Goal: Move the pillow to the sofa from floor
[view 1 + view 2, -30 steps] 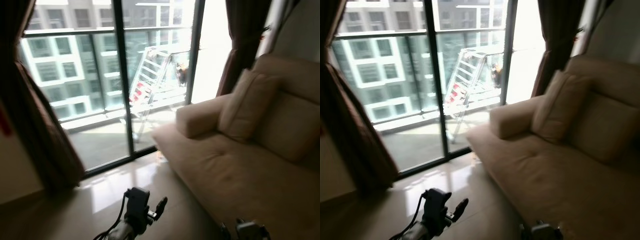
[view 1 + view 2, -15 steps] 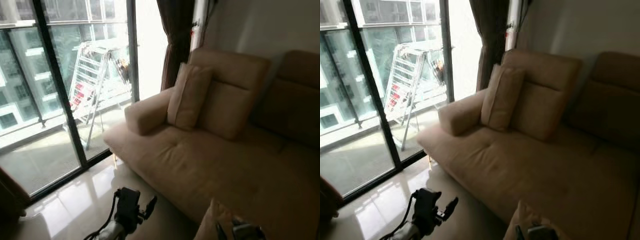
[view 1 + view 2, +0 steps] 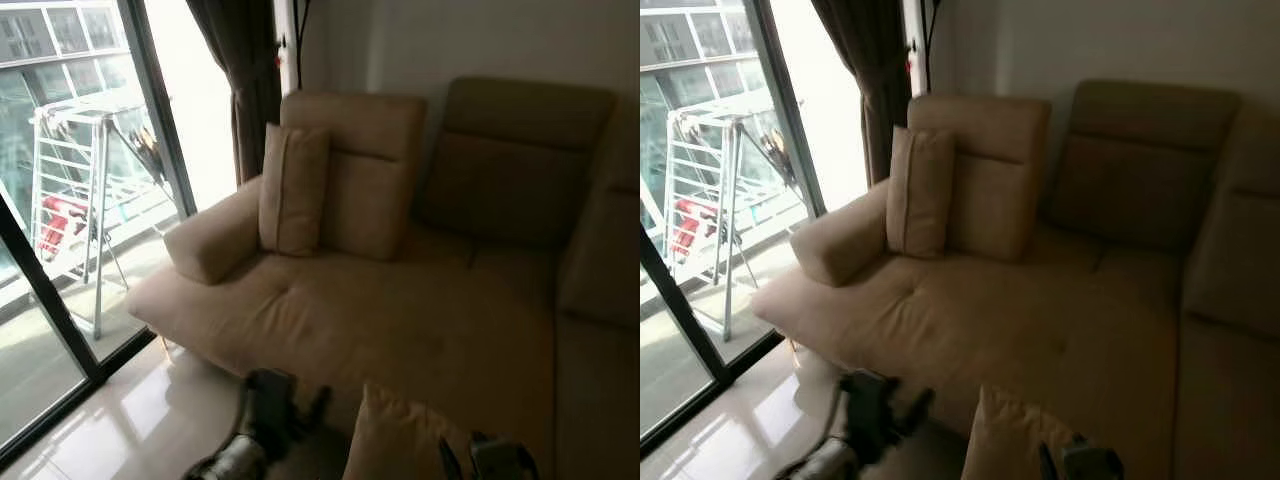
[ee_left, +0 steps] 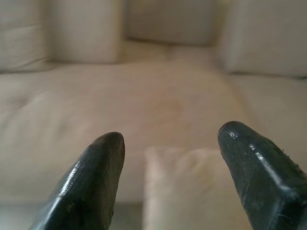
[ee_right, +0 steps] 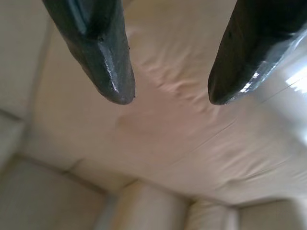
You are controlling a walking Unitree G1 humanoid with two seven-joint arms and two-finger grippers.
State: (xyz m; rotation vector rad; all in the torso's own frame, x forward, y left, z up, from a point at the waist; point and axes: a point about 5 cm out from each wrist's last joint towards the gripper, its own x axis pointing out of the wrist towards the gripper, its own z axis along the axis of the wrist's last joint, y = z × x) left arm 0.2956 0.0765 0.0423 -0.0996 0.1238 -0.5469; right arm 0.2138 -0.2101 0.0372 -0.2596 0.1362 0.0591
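Note:
A beige pillow (image 3: 395,440) stands low at the front edge of the beige sofa (image 3: 400,320), its bottom cut off by the picture. My left gripper (image 4: 168,139) is open and points at this pillow (image 4: 187,191), a short way off, with the sofa seat beyond. In the left eye view the left gripper (image 3: 275,405) is a dark blur just left of the pillow. My right gripper (image 5: 168,96) is open over creased beige fabric, nothing between its fingers. It sits just right of the pillow's top (image 3: 490,460).
A second beige cushion (image 3: 293,190) leans upright against the sofa back by the armrest (image 3: 210,240). A glass balcony door (image 3: 50,310) with a drying rack (image 3: 70,200) outside is at the left, beside a dark curtain (image 3: 245,80). Glossy tiled floor (image 3: 140,420) lies before the sofa.
The camera has swung to the right, from the balcony window to the sofa. The pillow at the sofa's front has come further into view between the two grippers.

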